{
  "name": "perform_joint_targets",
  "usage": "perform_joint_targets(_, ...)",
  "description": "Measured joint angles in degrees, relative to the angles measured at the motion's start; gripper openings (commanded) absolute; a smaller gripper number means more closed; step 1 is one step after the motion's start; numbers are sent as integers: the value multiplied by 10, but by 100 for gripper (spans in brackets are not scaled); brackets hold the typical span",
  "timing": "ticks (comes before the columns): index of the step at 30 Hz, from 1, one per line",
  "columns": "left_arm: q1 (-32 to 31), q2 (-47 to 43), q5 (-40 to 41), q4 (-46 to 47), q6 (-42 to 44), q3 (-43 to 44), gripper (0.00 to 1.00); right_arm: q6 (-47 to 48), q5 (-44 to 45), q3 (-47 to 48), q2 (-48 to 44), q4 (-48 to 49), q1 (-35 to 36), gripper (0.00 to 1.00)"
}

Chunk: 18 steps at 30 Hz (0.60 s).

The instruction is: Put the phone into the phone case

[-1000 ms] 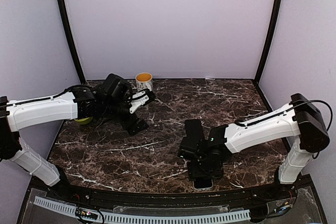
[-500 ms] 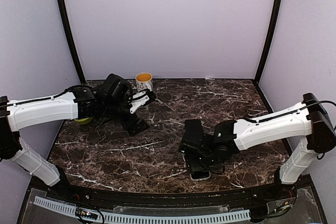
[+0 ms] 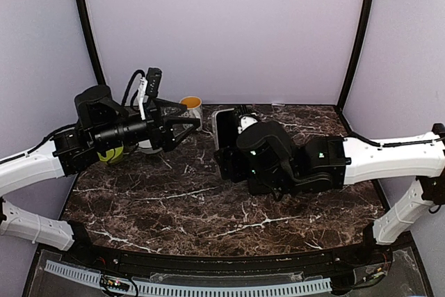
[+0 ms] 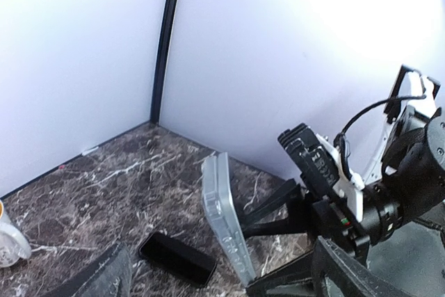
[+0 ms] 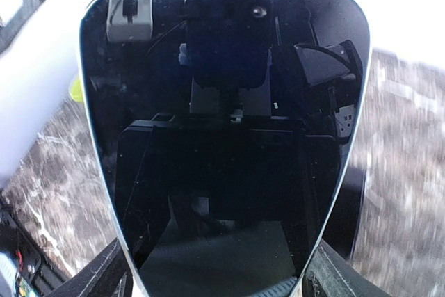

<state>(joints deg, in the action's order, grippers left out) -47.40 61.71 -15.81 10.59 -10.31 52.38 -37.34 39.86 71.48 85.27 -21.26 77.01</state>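
My right gripper (image 3: 238,163) is shut on a phone-shaped slab (image 3: 222,133) and holds it upright above the table's middle back. In the right wrist view the slab (image 5: 222,137) fills the frame between my fingers (image 5: 104,273). From the left wrist view the held slab (image 4: 224,220) shows a pale, see-through-looking back and rim. I cannot tell whether that is the phone case; no white ring shows. A black phone (image 4: 177,259) lies flat on the table below it. My left gripper (image 3: 182,127) is open and empty, raised, pointing at the held slab from the left.
A white mug (image 3: 190,107) with a yellow inside stands at the back wall; it also shows in the left wrist view (image 4: 10,241). A yellow-green object (image 3: 108,155) sits behind my left arm. Black frame posts stand at the back corners.
My right gripper has lifted the phone-shaped slab from the front edge up and back, standing it upright. My left arm has risen higher and now points right.
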Motion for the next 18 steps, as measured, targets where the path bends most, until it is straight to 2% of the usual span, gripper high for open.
perform_joint_targets(3, -4, 6, -1, 49, -36, 1, 86, 83, 17, 7, 1, 73, 0, 25)
perform_joint_targets(7, -12, 37, 3, 70, -52, 11, 85, 136, 22, 26, 8, 113, 1, 25)
perform_joint_targets(10, -18, 56, 7, 74, -54, 14, 78, 170, 21, 33, 13, 148, 2, 25)
perform_joint_targets(16, -20, 81, 17, 90, -51, 26, 54, 209, 15, 33, 23, 171, 2, 25)
perform_joint_targets(18, -21, 84, 17, 97, -50, 31, 39, 218, 13, 33, 25, 172, 2, 25)
